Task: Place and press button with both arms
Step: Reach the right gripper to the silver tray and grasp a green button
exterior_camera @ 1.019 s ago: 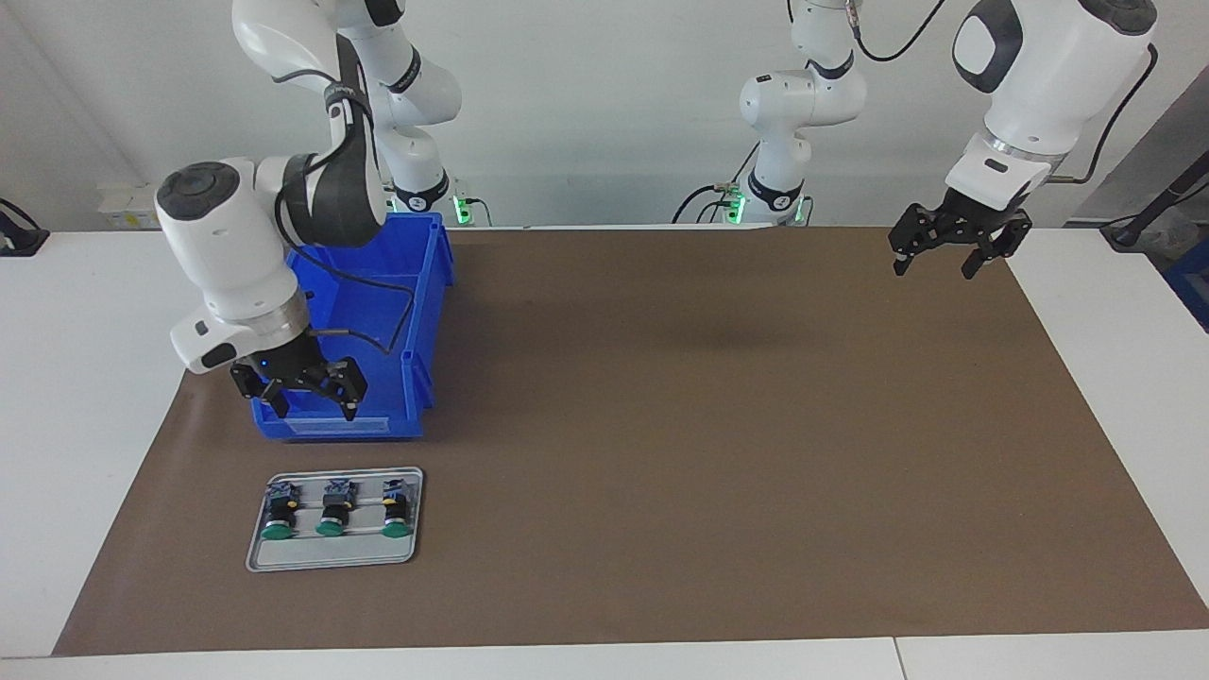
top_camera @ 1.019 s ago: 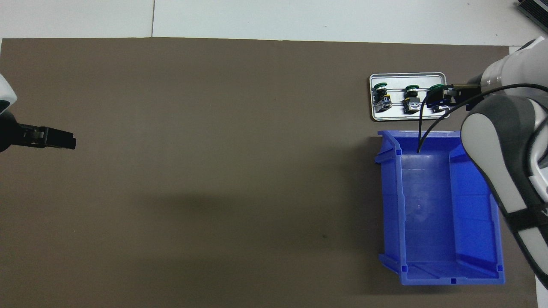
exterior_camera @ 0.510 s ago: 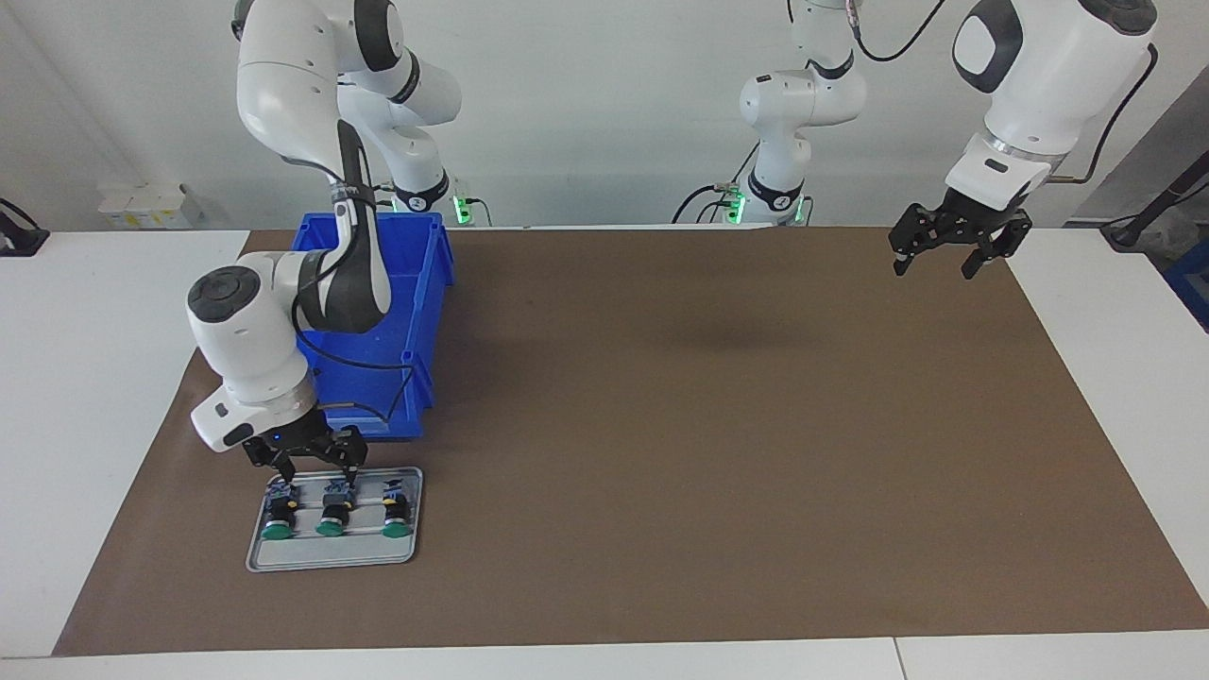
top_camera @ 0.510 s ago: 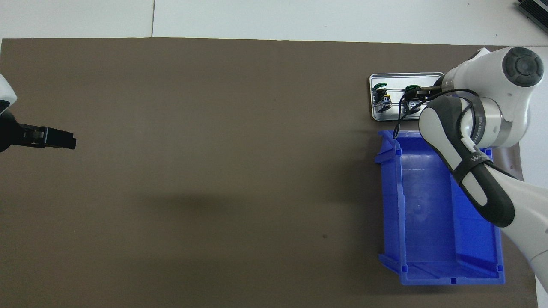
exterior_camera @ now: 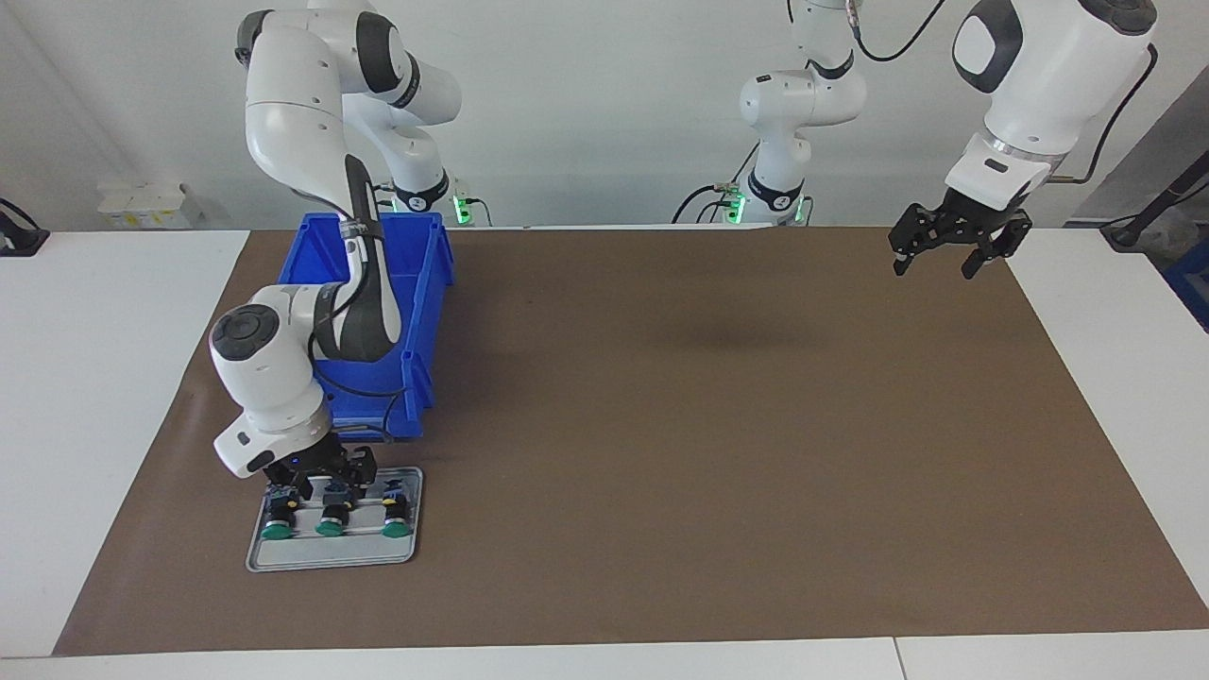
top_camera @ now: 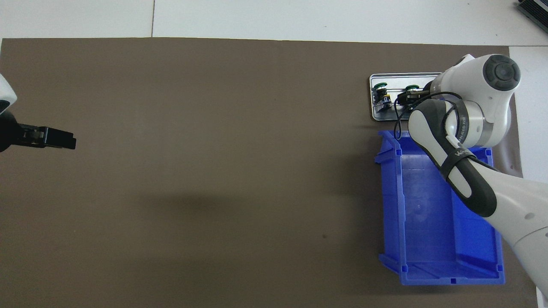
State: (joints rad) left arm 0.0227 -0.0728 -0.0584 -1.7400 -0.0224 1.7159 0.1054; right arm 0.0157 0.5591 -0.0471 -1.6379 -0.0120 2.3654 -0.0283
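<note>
Three green-capped buttons lie in a row on a small metal tray (exterior_camera: 331, 555): one toward the table's end (exterior_camera: 276, 518), the middle one (exterior_camera: 331, 515) and one toward the table's middle (exterior_camera: 397, 515). My right gripper (exterior_camera: 330, 488) is low over the tray, its fingers open on either side of the middle button's contact block. In the overhead view the right gripper (top_camera: 410, 96) and arm hide one button; two buttons (top_camera: 381, 92) still show. My left gripper (exterior_camera: 949, 253) waits open and empty in the air over the left arm's end of the mat; it also shows in the overhead view (top_camera: 60, 139).
A blue open bin (exterior_camera: 416, 283) stands on the brown mat (exterior_camera: 708, 425) just nearer to the robots than the tray; it is empty in the overhead view (top_camera: 428, 214). White table surface (exterior_camera: 94, 378) borders the mat.
My right arm has come down from above the tray, so its fingers now stand around the middle button. The left arm has not moved.
</note>
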